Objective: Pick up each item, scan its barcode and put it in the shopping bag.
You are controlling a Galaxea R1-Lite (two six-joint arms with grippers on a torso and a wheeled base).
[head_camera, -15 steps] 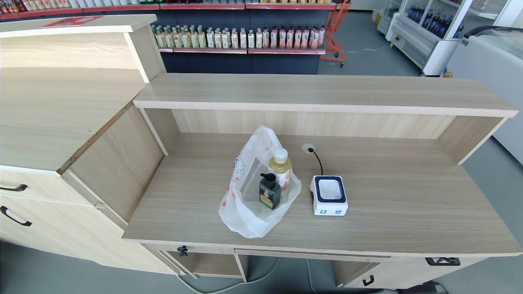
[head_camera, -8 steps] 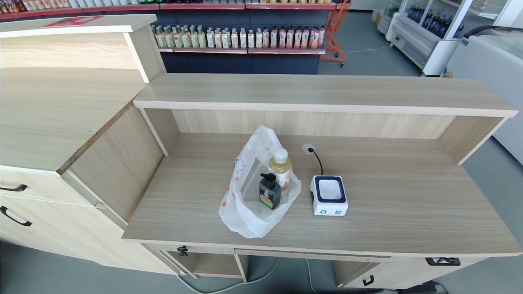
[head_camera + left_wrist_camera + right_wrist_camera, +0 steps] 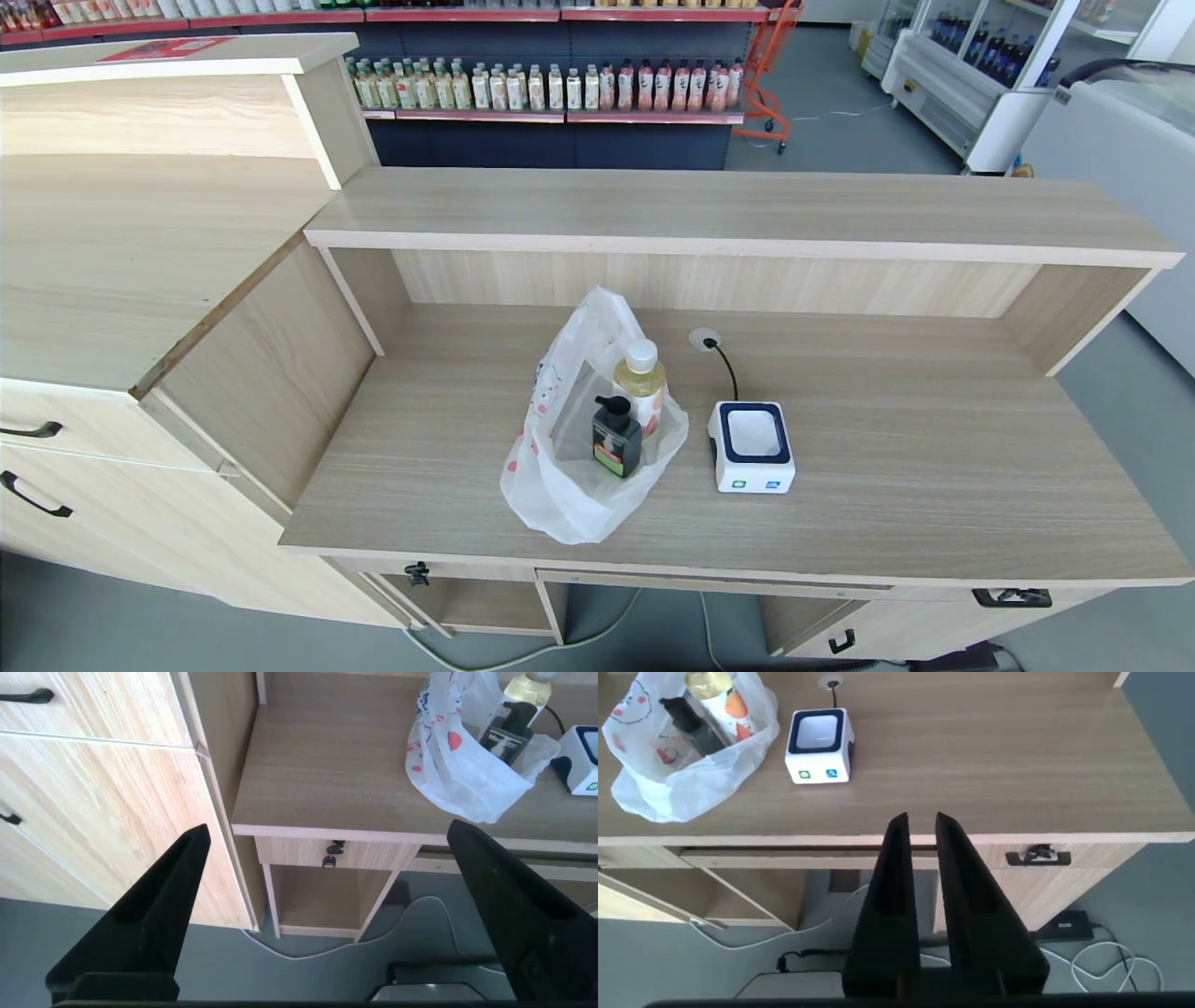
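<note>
Plastic bag (image 3: 551,504) holds 2 upright bottles (image 3: 640,381), scanner (image 3: 752,446) at its 3 o'clock; nothing has moved (task looks finished). Left jaws gape, right jaws sit closed, empty.

Shopping bag (image 3: 551,495) white, red prints; pump bottle (image 3: 616,441) black; drink bottle (image 3: 640,378) amber, white cap; scanner (image 3: 752,448) white, navy frame.

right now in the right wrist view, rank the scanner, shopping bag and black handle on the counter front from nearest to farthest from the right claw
1. black handle, on the counter front under the top's edge, closest to the right claw.
2. scanner, up on the countertop.
3. shopping bag, on the countertop past the scanner.
</note>
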